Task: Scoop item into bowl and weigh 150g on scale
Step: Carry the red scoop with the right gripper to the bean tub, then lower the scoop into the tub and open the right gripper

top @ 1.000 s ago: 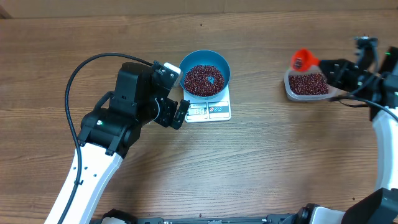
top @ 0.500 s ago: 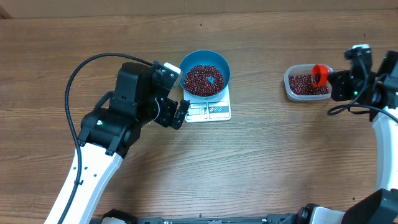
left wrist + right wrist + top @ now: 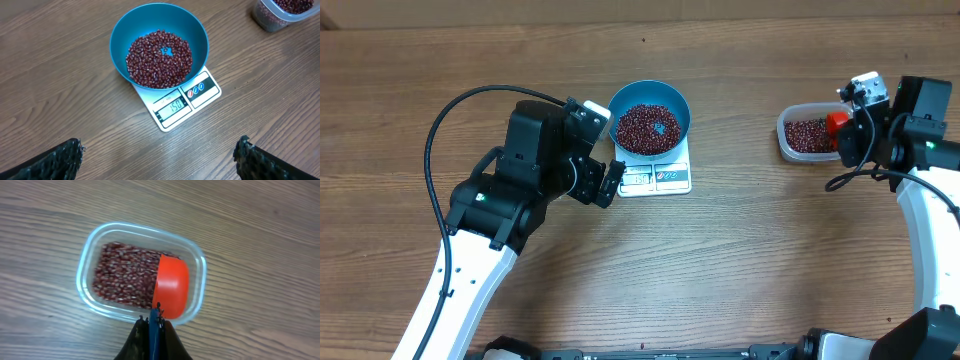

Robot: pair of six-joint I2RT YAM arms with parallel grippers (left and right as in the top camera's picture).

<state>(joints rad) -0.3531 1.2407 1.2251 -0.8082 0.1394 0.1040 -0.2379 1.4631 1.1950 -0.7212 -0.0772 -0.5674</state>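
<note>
The light blue bowl point(image 3: 678, 106) stands on the white scale point(image 3: 655, 180), holding a heap of dark red beans point(image 3: 646, 128). In the left wrist view the beans point(image 3: 159, 59) cover only part of the bowl's bottom, and the scale point(image 3: 200, 92) has its display facing me. My left gripper point(image 3: 603, 168) hovers just left of the scale, open and holding nothing point(image 3: 159, 145). My right gripper point(image 3: 155, 322) is shut on the blue handle of the orange-red scoop point(image 3: 172, 285). The scoop's cup sits at one end of the clear tub point(image 3: 200, 262), over more beans point(image 3: 125, 275).
The clear tub point(image 3: 783, 135) sits at the far right, with the scoop point(image 3: 835, 123) and my right gripper point(image 3: 850, 130) at its right end. A black cable point(image 3: 445, 130) loops over my left arm. Bare wood lies between scale and tub.
My right gripper has carried the scoop from the tub's far left corner rightward across it to its right end, turning as it went. The left arm, bowl and scale have not moved.
</note>
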